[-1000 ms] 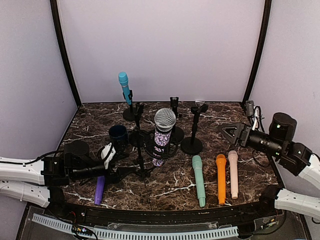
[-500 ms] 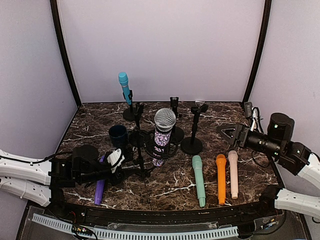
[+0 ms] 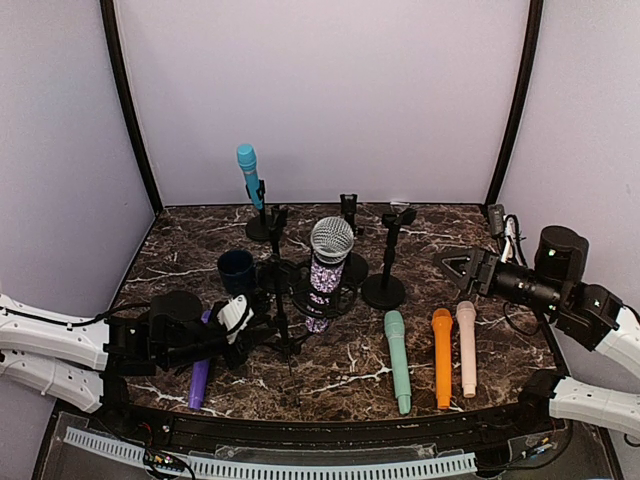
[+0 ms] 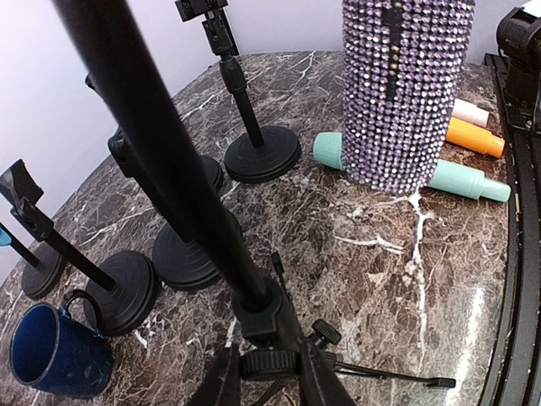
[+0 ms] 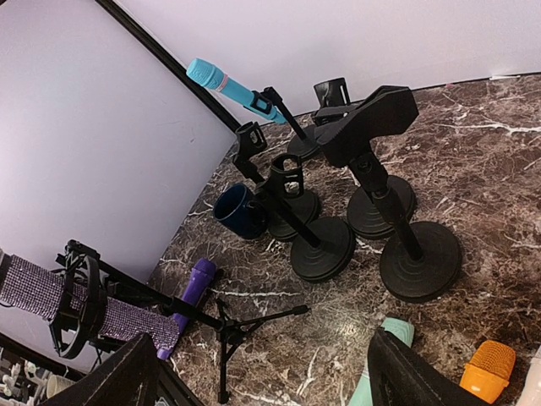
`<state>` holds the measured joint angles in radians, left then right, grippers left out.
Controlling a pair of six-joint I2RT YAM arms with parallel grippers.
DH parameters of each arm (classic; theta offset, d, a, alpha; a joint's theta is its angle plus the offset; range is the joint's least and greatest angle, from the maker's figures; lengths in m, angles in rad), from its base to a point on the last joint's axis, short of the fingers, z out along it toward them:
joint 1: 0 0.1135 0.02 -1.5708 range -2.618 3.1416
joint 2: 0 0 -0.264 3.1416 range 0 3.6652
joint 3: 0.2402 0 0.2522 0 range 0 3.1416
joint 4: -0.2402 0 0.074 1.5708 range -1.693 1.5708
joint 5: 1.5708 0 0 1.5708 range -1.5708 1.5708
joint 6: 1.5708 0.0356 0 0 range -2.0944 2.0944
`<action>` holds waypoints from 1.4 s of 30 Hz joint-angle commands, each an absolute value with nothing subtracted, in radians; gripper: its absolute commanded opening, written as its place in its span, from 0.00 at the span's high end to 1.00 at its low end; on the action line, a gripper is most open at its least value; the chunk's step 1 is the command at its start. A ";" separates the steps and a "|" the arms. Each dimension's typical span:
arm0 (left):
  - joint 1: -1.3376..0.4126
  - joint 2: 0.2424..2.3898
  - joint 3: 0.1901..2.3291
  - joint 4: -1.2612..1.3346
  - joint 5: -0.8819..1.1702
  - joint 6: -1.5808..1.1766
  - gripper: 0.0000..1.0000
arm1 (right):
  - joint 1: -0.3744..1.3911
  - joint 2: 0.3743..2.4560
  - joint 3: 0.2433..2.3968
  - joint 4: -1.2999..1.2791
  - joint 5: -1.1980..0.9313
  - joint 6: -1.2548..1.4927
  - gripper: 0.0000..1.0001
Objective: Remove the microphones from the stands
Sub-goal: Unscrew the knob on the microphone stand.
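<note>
Two white robot arms with black wrists reach over a table from its near edge. The left arm (image 3: 50, 342) lies low and almost horizontal, stretching inward from the left side. The left gripper (image 3: 255, 330) sits close to the tabletop, its dark fingers (image 4: 325, 387) set narrow against either side of the tripod stand (image 4: 269, 326) at its lower collar. The right arm (image 3: 592, 312) is raised on the right, elbow bent, wrist aimed leftward. The right gripper (image 3: 455, 266) hangs above the table with its jaws spread wide, holding nothing.
</note>
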<state>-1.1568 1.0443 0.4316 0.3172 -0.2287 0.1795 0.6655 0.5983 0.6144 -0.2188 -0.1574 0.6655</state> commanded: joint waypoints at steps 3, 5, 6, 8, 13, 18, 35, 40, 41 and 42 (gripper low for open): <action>-1.164 1.050 0.457 0.342 -0.218 0.160 0.82 | 0.673 0.596 0.614 -0.199 -0.142 0.655 0.14; -1.164 1.049 0.457 0.335 -0.224 0.153 0.86 | 0.673 0.597 0.614 -0.200 -0.141 0.654 0.14; -1.164 1.047 0.454 0.333 -0.224 0.145 0.87 | 0.673 0.596 0.612 -0.200 -0.140 0.654 0.14; -1.164 1.045 0.446 0.330 -0.223 0.129 0.89 | 0.673 0.597 0.611 -0.198 -0.139 0.654 0.14; -1.164 1.028 0.411 0.327 -0.219 0.056 0.93 | 0.673 0.602 0.610 -0.196 -0.142 0.653 0.14; -1.164 0.998 0.371 0.321 -0.215 -0.067 0.96 | 0.673 0.610 0.611 -0.194 -0.140 0.656 0.14; -0.999 1.007 0.355 0.356 0.169 -0.417 0.98 | 0.673 0.655 0.615 -0.164 -0.146 0.666 0.14; -0.959 1.035 0.358 0.378 0.292 -0.523 0.98 | 0.673 0.651 0.609 -0.170 -0.138 0.671 0.14; -0.954 1.041 0.358 0.389 0.306 -0.538 0.98 | 0.673 0.651 0.608 -0.170 -0.137 0.671 0.14; -0.954 1.054 0.357 0.401 0.330 -0.566 0.98 | 0.673 0.652 0.608 -0.170 -0.137 0.672 0.14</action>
<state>-0.9630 1.0153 0.3767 0.3889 0.1764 -0.4404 0.6655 0.6582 0.6144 -0.2092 -0.1551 0.6666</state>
